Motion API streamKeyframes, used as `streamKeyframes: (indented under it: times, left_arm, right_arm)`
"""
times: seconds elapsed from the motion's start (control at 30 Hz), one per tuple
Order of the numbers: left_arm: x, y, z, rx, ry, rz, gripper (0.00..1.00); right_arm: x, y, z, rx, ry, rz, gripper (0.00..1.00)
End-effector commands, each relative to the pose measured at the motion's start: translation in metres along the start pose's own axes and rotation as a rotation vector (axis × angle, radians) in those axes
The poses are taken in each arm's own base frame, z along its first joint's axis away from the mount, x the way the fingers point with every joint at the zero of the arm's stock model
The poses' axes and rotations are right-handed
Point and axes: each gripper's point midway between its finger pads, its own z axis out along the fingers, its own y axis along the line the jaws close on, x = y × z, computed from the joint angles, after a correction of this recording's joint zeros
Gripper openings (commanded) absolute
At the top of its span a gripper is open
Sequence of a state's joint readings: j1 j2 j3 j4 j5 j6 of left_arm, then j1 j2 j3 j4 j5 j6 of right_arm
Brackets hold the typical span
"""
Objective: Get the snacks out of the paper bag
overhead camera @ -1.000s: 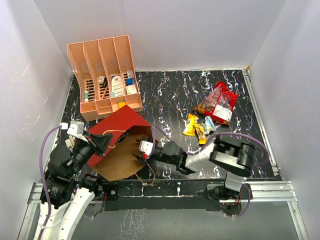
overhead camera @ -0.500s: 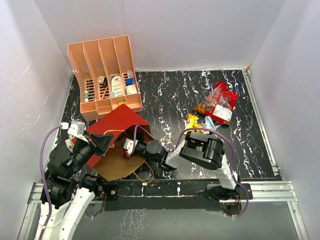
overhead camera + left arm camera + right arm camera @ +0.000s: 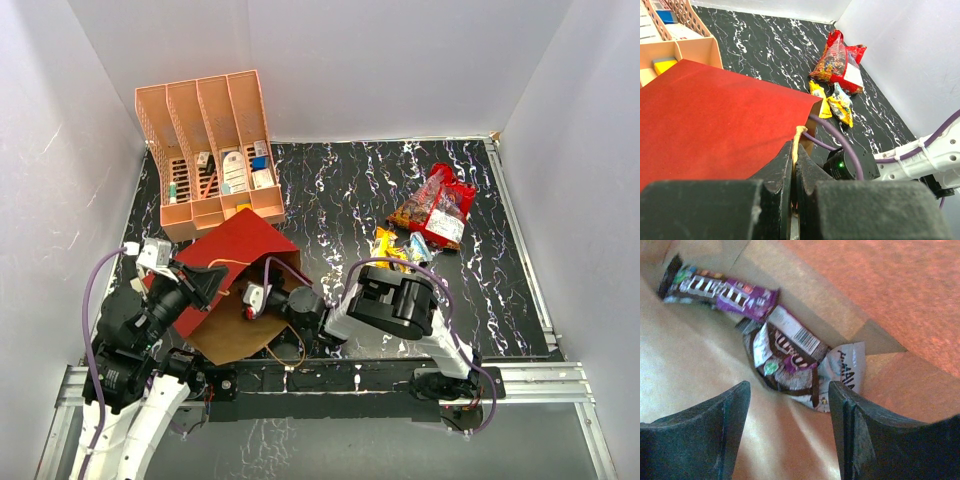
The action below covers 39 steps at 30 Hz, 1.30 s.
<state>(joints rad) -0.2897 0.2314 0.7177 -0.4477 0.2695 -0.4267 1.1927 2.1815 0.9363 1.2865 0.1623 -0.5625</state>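
Left tool [image 3: 793, 150] pinches the tan twisted handle [image 3: 799, 135] of the dark red paper bag [image 3: 235, 245] at the surface's near-left corner; right tool [image 3: 790, 390], jaws wide, hovers over a crumpled shiny brown-and-silver packet [image 3: 785, 360] inside.

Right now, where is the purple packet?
The purple packet lies inside the paper bag, upper left in the right wrist view, beside a crumpled packet.

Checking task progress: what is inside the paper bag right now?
Inside the paper bag, ahead of the open right gripper, lie a purple-and-brown packet, a brown packet with a barcode, and a silver packet partly under it. Anything beneath them or deeper is hidden.
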Motion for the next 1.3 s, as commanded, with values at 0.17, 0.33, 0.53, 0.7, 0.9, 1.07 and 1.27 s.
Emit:
streamKeyframes:
  times: [0.17,0.33,0.53,0.7,0.9,1.07,1.27]
  left_arm:
    - [-0.024,-0.017,0.007,0.083,-0.079,0.031,0.0]
    - [-0.035,-0.023,0.004,0.094,-0.095,0.034,0.0]
    - [-0.043,-0.03,0.003,0.108,-0.094,0.041,0.0]
    - [-0.045,-0.035,0.002,0.133,-0.09,0.032,0.0]
    - [-0.039,-0.036,0.001,0.141,-0.077,0.012,0.0]
    - [-0.037,-0.038,-0.007,0.14,-0.074,0.001,0.0]
    - [-0.028,-0.035,-0.016,0.124,-0.06,-0.011,0.0]
  right_arm:
    - [-0.015,0.01,-0.005,-0.21,-0.027,-0.428,0.69]
    - [-0.009,0.013,0.012,-0.232,0.007,-0.489,0.7]
    - [0.0,0.019,0.037,-0.256,0.037,-0.552,0.79]
    - [0.013,0.029,0.05,-0.325,0.083,-0.555,0.86]
    - [0.04,0.021,0.067,-0.288,0.185,-0.518,0.93]
    - [0.063,-0.005,0.08,-0.191,0.276,-0.392,0.85]
    - [0.076,-0.014,0.077,-0.175,0.309,-0.3,0.51]
